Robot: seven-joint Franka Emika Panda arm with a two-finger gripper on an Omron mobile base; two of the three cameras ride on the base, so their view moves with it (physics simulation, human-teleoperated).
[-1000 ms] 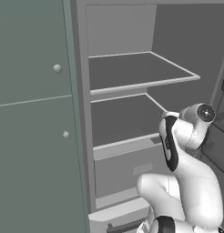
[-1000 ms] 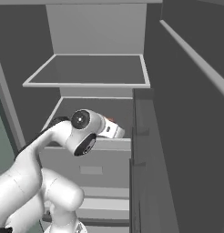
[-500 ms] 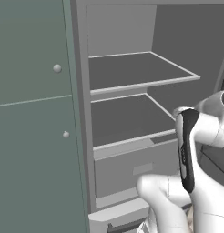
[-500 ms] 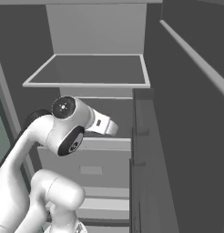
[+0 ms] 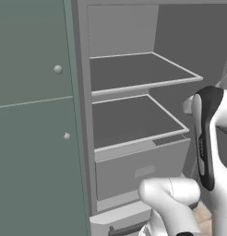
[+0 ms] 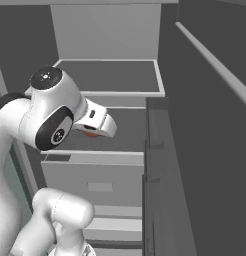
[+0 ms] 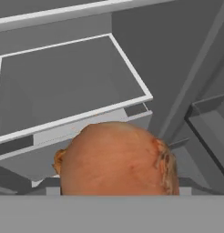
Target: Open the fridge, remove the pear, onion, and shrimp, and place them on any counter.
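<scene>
Fridge (image 5: 134,115) open, both shelves bare, bottom drawer (image 5: 143,168) shut. Onion (image 7: 116,159) held close under the hand camera, reddish-brown and round, bulking large at the bottom of the hand view; seen too as an orange sliver (image 6: 90,133) beneath the wrist in the right base view, out in front of the lower shelf.

Since a second ago: arm swung back and to the right, wrist lifted away from the lower shelf, hand now clear of the shelf edge. Probably the carry-out of the onion, with the trip to the surface next.

Fingers hidden behind the onion in the hand view and under the wrist elsewhere; closed on the onion by all appearance, since it hangs with the hand off any shelf, but pad contact not visible.

Pear and shrimp nowhere to be made out; whether already set down or inside the drawer, impossible to tell. Surface out of frame. Fridge door (image 6: 205,150) seen edge-on at the right, handle not visible.
</scene>
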